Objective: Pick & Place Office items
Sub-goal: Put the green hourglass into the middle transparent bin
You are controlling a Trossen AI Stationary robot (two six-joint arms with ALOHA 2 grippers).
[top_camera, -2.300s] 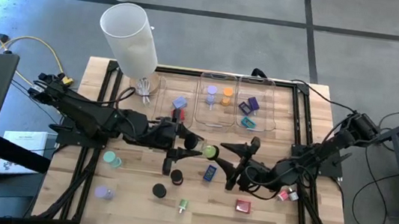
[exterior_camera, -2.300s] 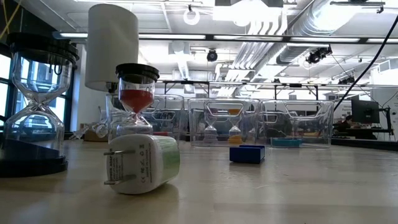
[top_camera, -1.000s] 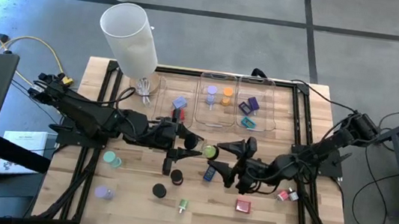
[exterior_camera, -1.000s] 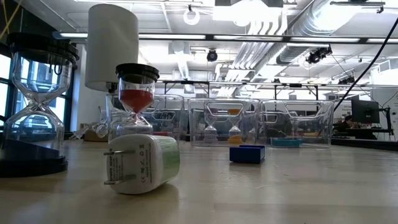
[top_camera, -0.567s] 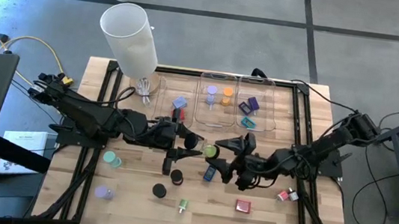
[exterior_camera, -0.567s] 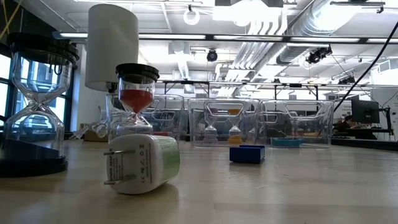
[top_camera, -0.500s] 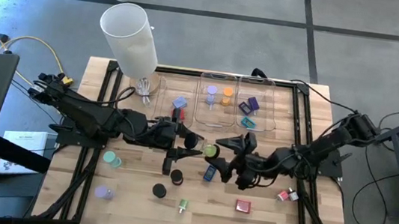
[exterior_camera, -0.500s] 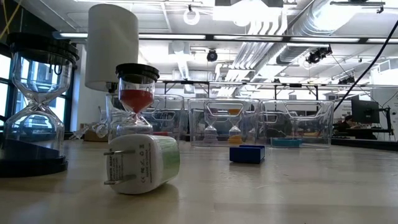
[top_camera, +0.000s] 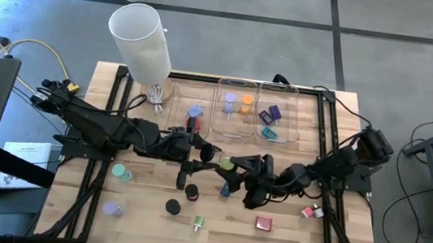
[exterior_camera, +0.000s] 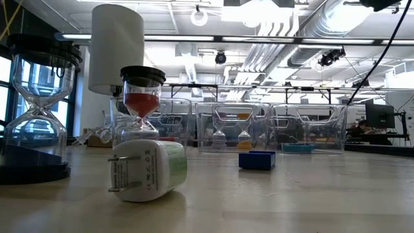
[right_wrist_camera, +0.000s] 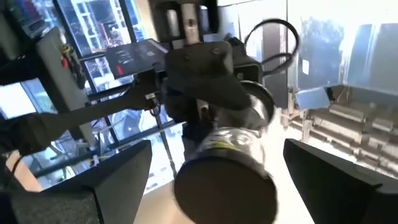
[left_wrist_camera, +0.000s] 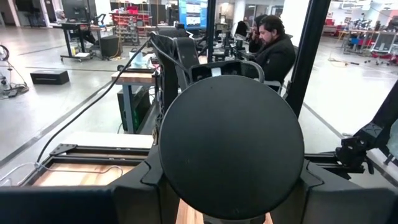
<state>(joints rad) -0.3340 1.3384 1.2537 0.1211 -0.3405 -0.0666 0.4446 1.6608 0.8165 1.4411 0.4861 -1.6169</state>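
High view: at frame centre, the left end effector grasps a black-capped sand timer, its long axis level, pointing right toward the released right end effector.
Left wrist view: the timer's black disc end fills the centre.
Right wrist view: the timer lies between the spread fingers, untouched; the right arm is nearer for a handover.

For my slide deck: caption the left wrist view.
Left gripper holds a black-capped hourglass end-on, filling the centre of the frame.
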